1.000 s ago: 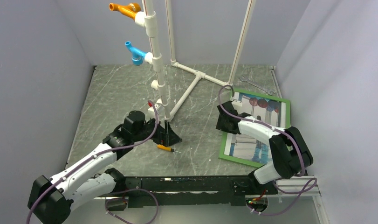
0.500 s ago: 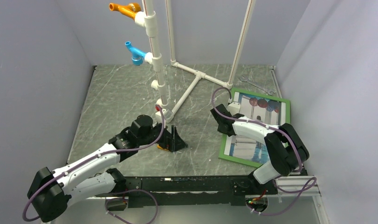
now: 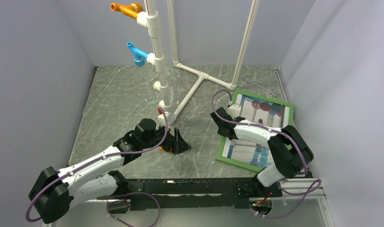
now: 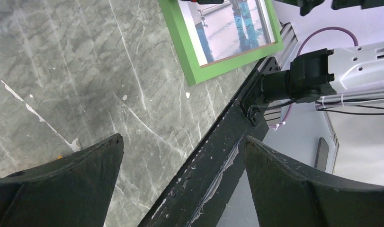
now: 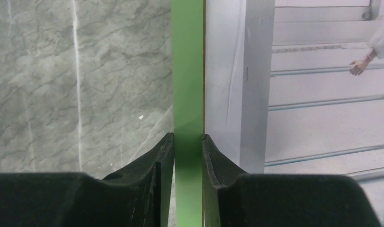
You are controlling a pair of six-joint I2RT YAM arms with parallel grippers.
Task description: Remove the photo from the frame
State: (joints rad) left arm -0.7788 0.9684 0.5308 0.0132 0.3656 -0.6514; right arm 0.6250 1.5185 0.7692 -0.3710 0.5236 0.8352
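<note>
Dragged slightly leftward, the frame lies flat at the table's right, photo inside. Its long axis runs near to far, balloons at the far end. Right gripper is clamped on its left rail; left gripper hangs with fingers apart.

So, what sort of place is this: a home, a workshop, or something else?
Probably a robot test cell in a lab, not a home: plain grey panels wall in a marble-patterned tabletop, a black mounting rail at its near edge carries both arms, and a white pipe stand serves as a prop.
</note>
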